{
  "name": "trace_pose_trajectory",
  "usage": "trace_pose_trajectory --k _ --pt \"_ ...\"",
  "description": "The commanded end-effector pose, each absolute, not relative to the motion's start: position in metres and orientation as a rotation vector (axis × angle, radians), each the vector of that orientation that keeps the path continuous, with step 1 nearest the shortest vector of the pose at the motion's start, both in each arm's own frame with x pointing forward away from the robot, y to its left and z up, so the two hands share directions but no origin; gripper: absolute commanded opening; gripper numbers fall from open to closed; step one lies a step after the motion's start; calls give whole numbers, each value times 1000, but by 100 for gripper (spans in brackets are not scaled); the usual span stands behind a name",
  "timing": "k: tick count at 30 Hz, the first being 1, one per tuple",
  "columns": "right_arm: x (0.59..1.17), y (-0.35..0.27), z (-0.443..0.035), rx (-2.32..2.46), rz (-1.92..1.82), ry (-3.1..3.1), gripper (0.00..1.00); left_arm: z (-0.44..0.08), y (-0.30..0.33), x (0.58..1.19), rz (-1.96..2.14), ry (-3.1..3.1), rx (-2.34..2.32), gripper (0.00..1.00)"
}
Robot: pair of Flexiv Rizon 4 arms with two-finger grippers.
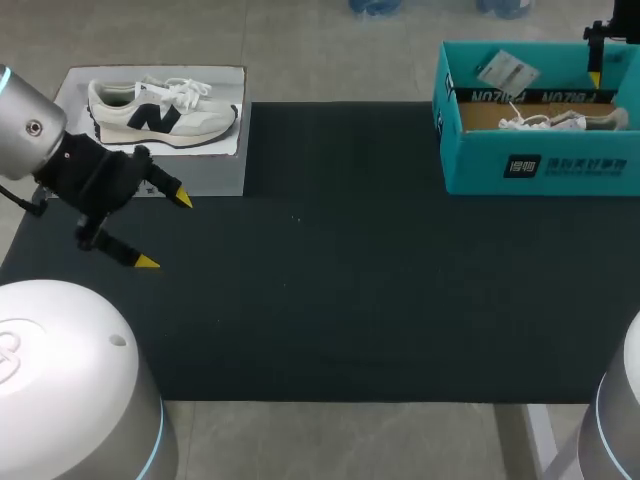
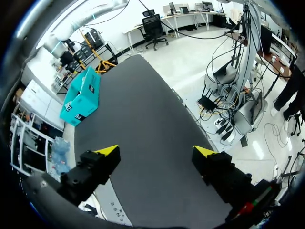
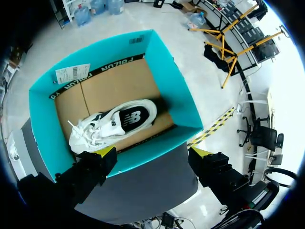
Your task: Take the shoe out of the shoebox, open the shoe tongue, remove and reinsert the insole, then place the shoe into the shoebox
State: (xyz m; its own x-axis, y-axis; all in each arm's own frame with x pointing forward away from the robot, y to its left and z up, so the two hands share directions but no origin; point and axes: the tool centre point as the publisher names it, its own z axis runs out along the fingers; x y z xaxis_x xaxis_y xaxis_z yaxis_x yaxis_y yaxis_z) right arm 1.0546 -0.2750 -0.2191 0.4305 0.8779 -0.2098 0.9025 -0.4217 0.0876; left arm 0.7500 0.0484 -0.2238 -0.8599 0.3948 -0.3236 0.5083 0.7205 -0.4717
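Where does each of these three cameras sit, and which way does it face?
Head view: above, behind the robot, looking down on the table; left gripper shows.
Left wrist view: on left arm, facing across the table to the teal shoebox; its fingers show.
Right wrist view: on right arm, looking down into the shoebox at the white shoe; right gripper shows.
All three share the shoebox.

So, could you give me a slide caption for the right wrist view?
Open right gripper poised above the teal shoebox, white shoe lying inside.
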Motion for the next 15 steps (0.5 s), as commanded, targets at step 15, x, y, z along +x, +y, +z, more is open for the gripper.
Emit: trace_pose_trajectory --k 15 --pt "1055 -275 -219 2495 -195 1571 100 -218 147 873 -548 2560 1700 100"
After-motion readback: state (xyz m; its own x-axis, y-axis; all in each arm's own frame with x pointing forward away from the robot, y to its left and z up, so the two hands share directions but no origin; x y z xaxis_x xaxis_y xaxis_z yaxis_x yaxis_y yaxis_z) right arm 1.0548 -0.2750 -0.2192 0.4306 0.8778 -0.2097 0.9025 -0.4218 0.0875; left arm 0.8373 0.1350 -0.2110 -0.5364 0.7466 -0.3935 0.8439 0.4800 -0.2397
